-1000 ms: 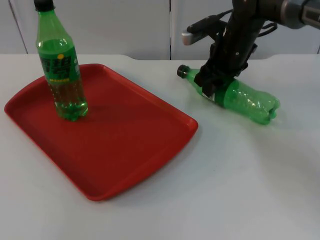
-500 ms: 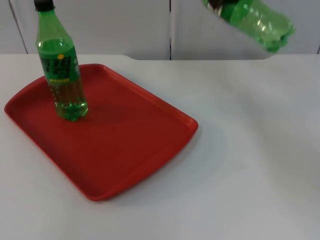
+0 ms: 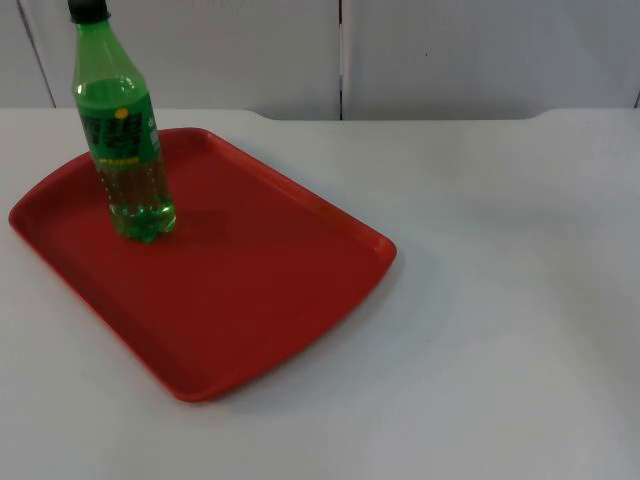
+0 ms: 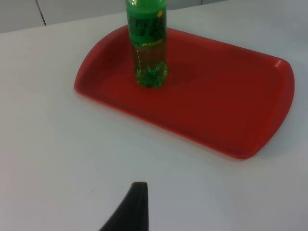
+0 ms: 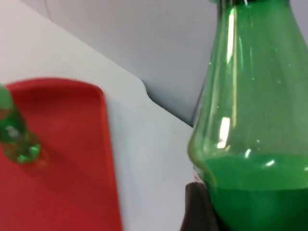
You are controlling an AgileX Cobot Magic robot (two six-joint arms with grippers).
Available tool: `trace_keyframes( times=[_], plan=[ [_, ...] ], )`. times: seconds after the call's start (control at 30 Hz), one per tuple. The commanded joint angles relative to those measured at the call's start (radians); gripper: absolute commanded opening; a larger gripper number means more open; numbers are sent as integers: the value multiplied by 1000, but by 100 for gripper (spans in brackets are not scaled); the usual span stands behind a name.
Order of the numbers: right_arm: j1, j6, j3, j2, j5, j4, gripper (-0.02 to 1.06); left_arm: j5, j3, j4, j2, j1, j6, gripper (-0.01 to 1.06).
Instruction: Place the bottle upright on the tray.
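The white table [image 3: 500, 300] is seen with the red tray [image 3: 250, 300] well apart from the right end effector [image 5: 202, 211], its wide bare floor ringed by a low raised rim. A standing bottle [image 3: 120, 130] occupies its far corner. The carry step is judged in hand: a second bottle [image 5: 250, 120] is gripped by the right end effector, and must be brought over the rim and set down upright. The left end effector [image 4: 132, 207] waits beside the tray; its state cannot be told.

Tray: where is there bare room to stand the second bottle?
The red tray is bare from the standing bottle across to its near and right rims. Only the far left corner is crowded. The held bottle is in the right gripper.
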Motion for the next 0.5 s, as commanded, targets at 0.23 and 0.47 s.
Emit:
trace_keyframes(
  times=[0.23, 0.47],
  plan=[
    [6, 3, 442, -350, -297, 51, 0, -6, 7, 9, -4, -6, 0, 105],
    [6, 3, 829, -590, -593, 93, 0, -6, 7, 9, -4, -6, 0, 105]
  ],
)
